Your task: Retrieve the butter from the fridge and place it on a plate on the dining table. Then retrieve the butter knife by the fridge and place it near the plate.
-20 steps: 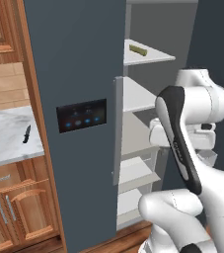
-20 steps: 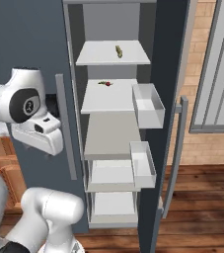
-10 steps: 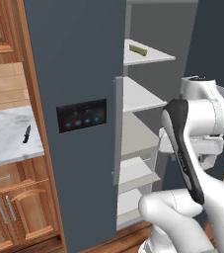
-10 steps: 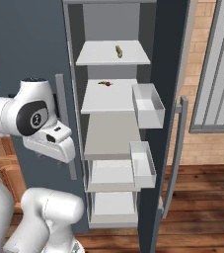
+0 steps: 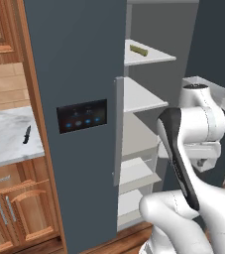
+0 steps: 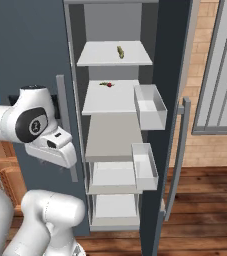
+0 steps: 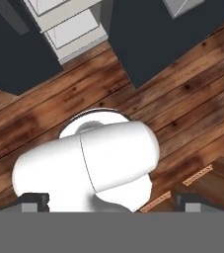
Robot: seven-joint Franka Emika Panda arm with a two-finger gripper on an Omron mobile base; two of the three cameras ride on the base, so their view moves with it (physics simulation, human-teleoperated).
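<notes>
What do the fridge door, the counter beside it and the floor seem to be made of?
The fridge door looks like painted metal or plastic: flat slate grey, matte, no grain. The counter looks like polished marble: white with grey veins. The floor looks like wood planks: brown, with grain and knots. All is rendered, so these are only looks.

Wooden cabinets (image 5: 7, 213) under a marble counter (image 5: 5, 141) sit at nine o'clock — plank floor (image 6: 200, 210) below, a barred window (image 6: 220, 65) at two o'clock.
</notes>
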